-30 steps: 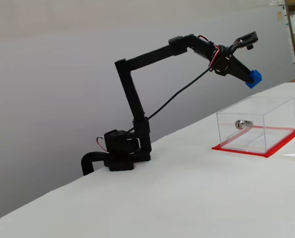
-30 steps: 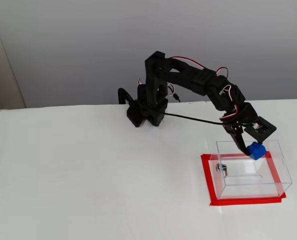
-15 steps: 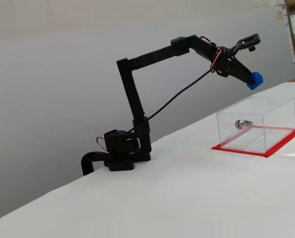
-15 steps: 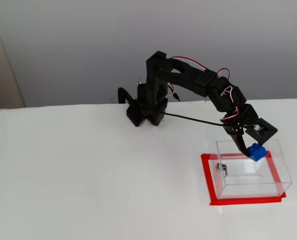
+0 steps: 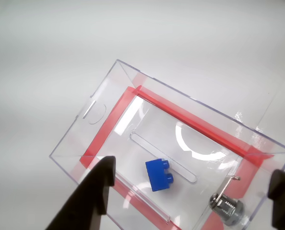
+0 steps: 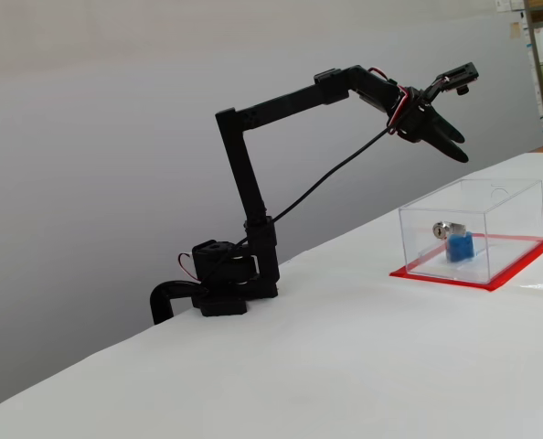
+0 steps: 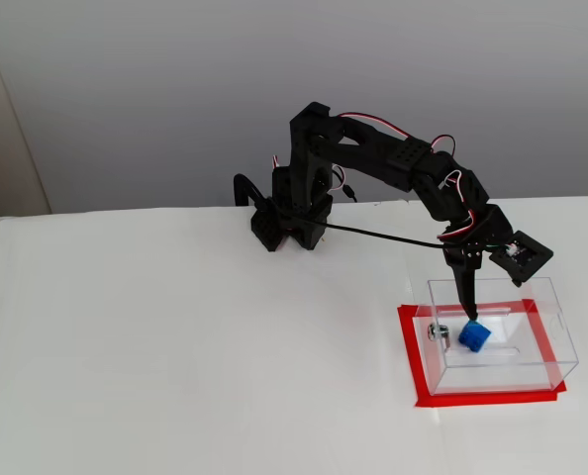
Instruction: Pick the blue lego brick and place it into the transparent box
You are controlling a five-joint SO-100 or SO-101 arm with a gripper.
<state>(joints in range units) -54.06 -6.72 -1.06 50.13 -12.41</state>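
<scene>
Task looks basically done: blue brick [image 5: 159, 175] lies on the floor of the clear box [image 5: 109, 91], near its middle, w/ a silver cylinder [image 5: 225, 207] just beside it toward the lower right in the wrist view. Jaws spread wide, holding nothing; gripper [image 6: 452, 144] hangs above the box. Left: prob. just pull the arm [image 7: 373, 158] away over the white surface [image 7: 175, 346].

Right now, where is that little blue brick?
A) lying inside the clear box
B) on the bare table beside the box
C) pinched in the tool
A: the blue brick lies on the floor of the clear box, beneath the open, empty tool.
</scene>
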